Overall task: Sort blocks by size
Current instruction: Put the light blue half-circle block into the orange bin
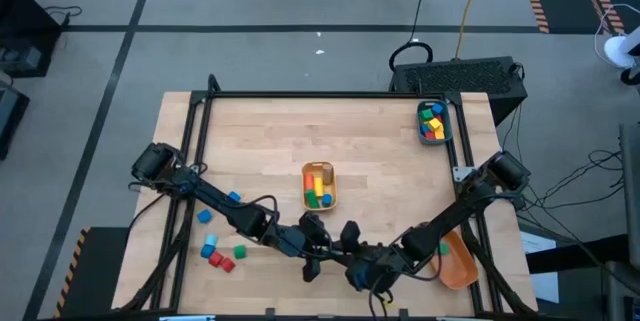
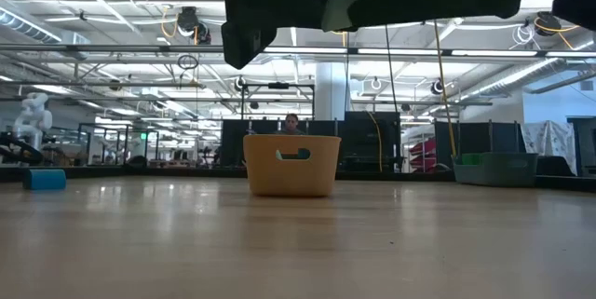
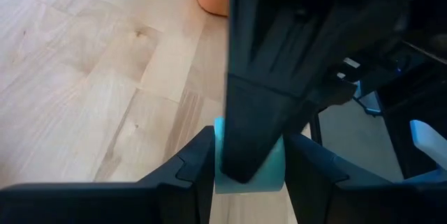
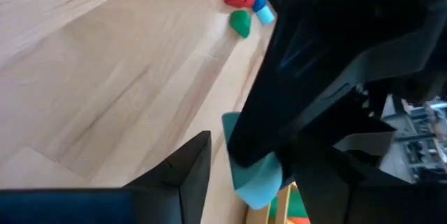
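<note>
Near the middle of the table's near edge my two grippers meet above the table. My left gripper (image 3: 248, 165) is shut on a cyan block (image 3: 274, 172). My right gripper (image 4: 255, 172) comes from the table's right and is open, its fingers standing on either side of the same cyan block (image 4: 257, 182). A strip of wood shows between one finger (image 4: 195, 165) and the block. In the high view both grippers (image 1: 335, 253) hide the block. More blocks, red, blue and green (image 1: 218, 251), lie on the table at the near left. My left gripper pinches the cyan block by two opposite sides (image 3: 218, 176) between its two fingers, slanting down from the table's left. The block is lifted clear of the table. My right gripper has one finger (image 3: 265, 112) lying over the block; whether it touches, I cannot tell.
A yellow bin (image 1: 306, 187) with several blocks stands mid-table, and a teal bin (image 1: 447, 121) with blocks stands at the far right. An orange bin (image 1: 460, 266) lies at the near right, under the right arm. Two blue blocks (image 1: 205, 218) lie by the left arm.
</note>
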Robot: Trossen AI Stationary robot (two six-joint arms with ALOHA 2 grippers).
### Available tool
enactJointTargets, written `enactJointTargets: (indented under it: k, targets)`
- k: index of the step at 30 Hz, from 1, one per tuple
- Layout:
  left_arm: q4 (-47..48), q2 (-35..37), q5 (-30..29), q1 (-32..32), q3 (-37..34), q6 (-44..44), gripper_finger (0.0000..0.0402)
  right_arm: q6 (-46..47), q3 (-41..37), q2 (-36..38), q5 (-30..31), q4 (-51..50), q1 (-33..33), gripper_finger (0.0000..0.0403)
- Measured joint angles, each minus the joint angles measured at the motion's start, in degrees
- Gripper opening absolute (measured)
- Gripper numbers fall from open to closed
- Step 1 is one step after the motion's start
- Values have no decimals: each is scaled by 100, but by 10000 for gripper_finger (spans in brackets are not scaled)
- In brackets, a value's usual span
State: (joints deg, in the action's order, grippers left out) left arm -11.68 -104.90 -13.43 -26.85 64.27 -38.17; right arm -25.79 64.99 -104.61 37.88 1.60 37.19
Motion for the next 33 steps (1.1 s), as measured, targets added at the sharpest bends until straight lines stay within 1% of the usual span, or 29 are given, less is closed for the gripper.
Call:
enactJointTargets:
  k: [3, 10, 13, 15, 17, 22, 24, 29, 33]
  targets:
    - [2, 0, 0, 0, 1, -1, 134, 1, 0, -3, -222, -4, -57, 159]
    - [-18, 2, 17, 0, 1, -32, 134, -18, 0, -3, -207, 4, -76, 104]
    - [-35, 2, 65, 0, 1, -113, 134, -169, 0, -3, -200, -4, -70, 77]
    - [-51, 2, 98, 0, 1, -133, 134, -264, 0, -3, -198, -8, -65, 66]
    - [-85, 2, 96, 0, 1, -121, 140, -279, 0, -3, -199, -4, -65, 66]
    - [-165, 6, 152, 35, 1, 18, 206, -123, 0, -1, -220, -8, -72, 63]
    - [-173, 9, 258, 56, 1, 18, 223, -31, 0, -1, -221, -23, -46, 63]
    - [-150, 25, 621, 106, 1, 20, 234, 222, 0, -1, -199, -330, 112, 63]
    - [247, 235, 616, 98, 3, 36, 236, 581, 0, 4, -198, -767, 290, 63]
